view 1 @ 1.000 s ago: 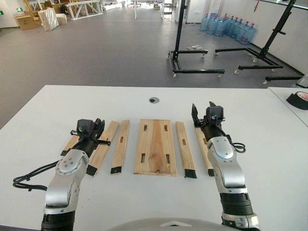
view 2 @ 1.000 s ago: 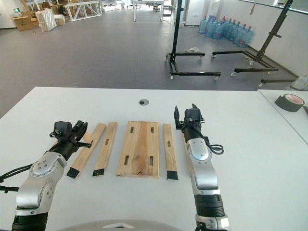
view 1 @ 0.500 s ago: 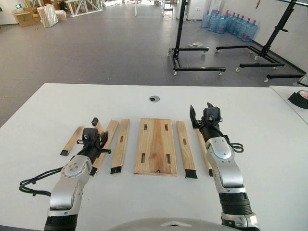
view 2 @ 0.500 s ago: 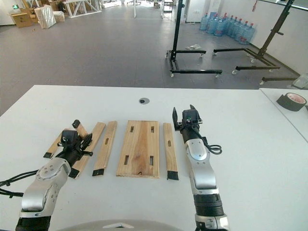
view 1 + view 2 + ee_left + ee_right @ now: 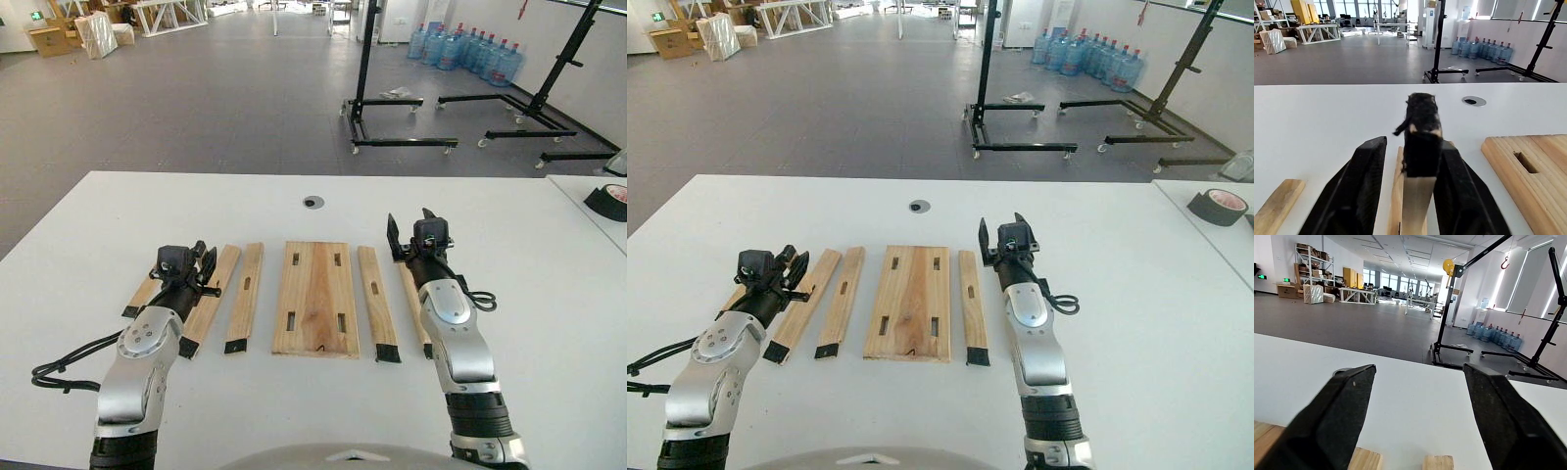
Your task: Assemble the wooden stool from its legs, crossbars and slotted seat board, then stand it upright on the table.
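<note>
The slotted seat board [image 5: 315, 299] lies flat mid-table. To its left lie three wooden strips [image 5: 245, 294], all showing black ends; two black-ended ones lie to its right [image 5: 375, 311]. My left gripper [image 5: 199, 257] hovers over the left strips, shut on a black-tipped wooden piece [image 5: 1419, 161] that rises tilted between its fingers [image 5: 1364, 181]. My right gripper [image 5: 409, 223] is open with nothing in it, above the far end of the rightmost strip [image 5: 416, 311], which runs under that arm. In the right wrist view, two wooden ends [image 5: 1437, 463] show below the spread fingers [image 5: 1508, 411].
The white table [image 5: 509, 225] has a round cable hole [image 5: 313, 203] behind the seat board. A roll of black tape [image 5: 609, 201] sits on the neighbouring surface at far right. A black cable [image 5: 59, 370] loops beside my left arm. Metal stands fill the floor beyond.
Half a second ago the left gripper sat nearer me with the piece's black tip sticking up; it has now moved back away from me. The right arm has kept still.
</note>
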Action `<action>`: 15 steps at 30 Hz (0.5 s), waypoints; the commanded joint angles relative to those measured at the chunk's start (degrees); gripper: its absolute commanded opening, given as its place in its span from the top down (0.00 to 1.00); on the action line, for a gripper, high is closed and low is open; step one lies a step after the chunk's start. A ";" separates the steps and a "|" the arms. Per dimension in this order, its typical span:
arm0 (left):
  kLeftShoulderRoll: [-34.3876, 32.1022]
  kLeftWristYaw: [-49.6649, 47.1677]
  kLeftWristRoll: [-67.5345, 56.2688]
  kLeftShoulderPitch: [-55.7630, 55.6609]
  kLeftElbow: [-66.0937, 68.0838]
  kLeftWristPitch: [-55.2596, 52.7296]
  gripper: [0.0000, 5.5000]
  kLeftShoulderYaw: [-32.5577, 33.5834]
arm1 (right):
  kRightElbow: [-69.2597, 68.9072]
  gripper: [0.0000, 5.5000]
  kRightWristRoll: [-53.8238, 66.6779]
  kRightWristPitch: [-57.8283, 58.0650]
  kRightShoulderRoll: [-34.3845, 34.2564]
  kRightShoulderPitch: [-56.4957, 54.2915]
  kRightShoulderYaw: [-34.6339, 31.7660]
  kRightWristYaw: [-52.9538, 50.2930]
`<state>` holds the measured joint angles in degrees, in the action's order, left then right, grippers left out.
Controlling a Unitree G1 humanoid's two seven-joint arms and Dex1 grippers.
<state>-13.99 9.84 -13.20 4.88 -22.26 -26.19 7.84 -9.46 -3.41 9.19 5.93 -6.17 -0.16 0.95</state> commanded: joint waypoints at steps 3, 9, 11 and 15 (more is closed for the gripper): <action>0.91 -1.56 -1.92 -3.10 -4.42 -3.65 0.73 1.23 | -0.16 0.40 -0.55 -0.39 0.18 0.26 -0.02 -0.11; -0.03 -2.39 -1.20 -5.55 -7.26 -3.47 0.73 1.49 | 0.60 0.40 -0.54 -0.97 0.39 0.32 -0.31 -0.11; -0.51 -2.51 -0.64 -7.08 -8.76 -3.29 0.73 1.24 | 1.13 0.40 -0.50 -1.20 0.41 0.10 -0.51 -0.23; -1.34 -2.59 -0.96 -11.84 -9.78 -3.93 0.73 1.94 | 1.86 0.40 -0.54 -1.62 0.19 -0.25 -0.33 -0.32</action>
<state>-14.39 7.41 -14.11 -3.94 -31.39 -29.15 9.37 -8.22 -3.53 8.05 5.98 -6.09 -0.31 0.84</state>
